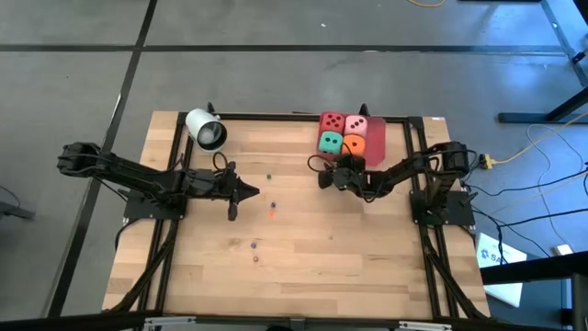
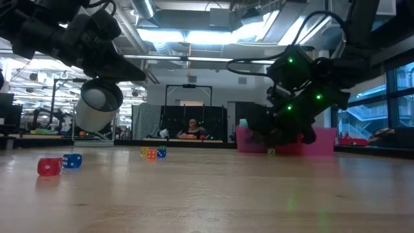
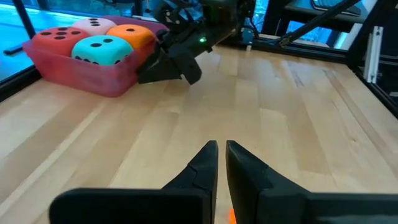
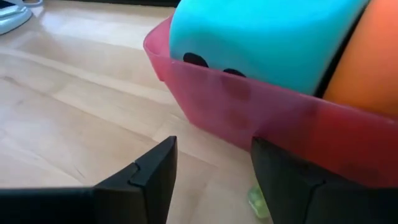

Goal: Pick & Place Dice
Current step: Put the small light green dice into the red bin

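Note:
Four soft dice sit packed together in a flat red tray [image 1: 377,149] at the table's far right: red [image 1: 332,122], pink [image 1: 356,125], green [image 1: 330,142] and orange [image 1: 354,145]. My right gripper [image 1: 341,166] stands open just in front of the tray's near wall [image 4: 261,106], low over the table, with nothing between its fingers. The green die [image 4: 267,37] and orange die [image 4: 367,56] show at the top right of its wrist view. My left gripper [image 1: 255,191] hovers shut over the table's left middle, pointing toward the tray [image 3: 93,78], with its fingers [image 3: 222,149] on nothing.
A white cylinder [image 1: 206,130] lies at the table's far left. Tiny coloured dice are scattered on the wood [image 1: 272,211], [image 2: 48,166], and a small green one [image 4: 258,202] lies right by my right fingers. A person [image 2: 191,129] sits in the room behind.

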{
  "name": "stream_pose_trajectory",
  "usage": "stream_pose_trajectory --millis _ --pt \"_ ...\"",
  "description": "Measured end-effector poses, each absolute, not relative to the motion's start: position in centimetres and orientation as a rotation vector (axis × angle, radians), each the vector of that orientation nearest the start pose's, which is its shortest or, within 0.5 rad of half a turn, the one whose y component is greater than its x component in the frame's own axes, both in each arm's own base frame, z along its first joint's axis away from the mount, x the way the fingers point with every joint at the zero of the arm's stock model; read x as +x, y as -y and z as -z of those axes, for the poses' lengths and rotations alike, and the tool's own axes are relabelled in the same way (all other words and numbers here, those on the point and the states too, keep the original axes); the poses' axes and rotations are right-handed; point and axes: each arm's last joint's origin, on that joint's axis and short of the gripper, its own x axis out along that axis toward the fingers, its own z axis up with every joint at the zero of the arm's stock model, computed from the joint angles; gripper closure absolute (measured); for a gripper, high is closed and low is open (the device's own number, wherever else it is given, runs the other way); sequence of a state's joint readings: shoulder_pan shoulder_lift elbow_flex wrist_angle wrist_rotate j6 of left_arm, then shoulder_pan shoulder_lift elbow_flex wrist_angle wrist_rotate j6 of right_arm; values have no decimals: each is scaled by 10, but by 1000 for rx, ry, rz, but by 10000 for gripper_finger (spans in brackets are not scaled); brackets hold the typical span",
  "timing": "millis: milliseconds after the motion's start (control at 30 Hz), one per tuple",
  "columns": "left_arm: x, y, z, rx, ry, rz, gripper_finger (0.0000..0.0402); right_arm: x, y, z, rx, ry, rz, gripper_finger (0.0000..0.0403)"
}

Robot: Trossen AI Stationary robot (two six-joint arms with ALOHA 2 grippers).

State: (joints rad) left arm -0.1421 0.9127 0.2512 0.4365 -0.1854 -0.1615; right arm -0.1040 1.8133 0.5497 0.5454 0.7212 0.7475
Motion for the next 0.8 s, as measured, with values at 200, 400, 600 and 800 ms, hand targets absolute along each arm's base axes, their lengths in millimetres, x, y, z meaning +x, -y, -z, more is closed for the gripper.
stream_pose_trajectory --millis 200,400,600,800 --pt "181 21 -188 -126 -218 -59 374 276 47 -82 469 -421 986 197" --pt "181 21 -188 -132 -218 -60 375 276 47 -82 482 -437 969 197" --pt "181 21 -188 -134 -218 -61 378 275 46 -81 476 -466 969 197" --pt "181 21 -188 -135 -218 -61 374 275 44 -79 467 -492 951 197"
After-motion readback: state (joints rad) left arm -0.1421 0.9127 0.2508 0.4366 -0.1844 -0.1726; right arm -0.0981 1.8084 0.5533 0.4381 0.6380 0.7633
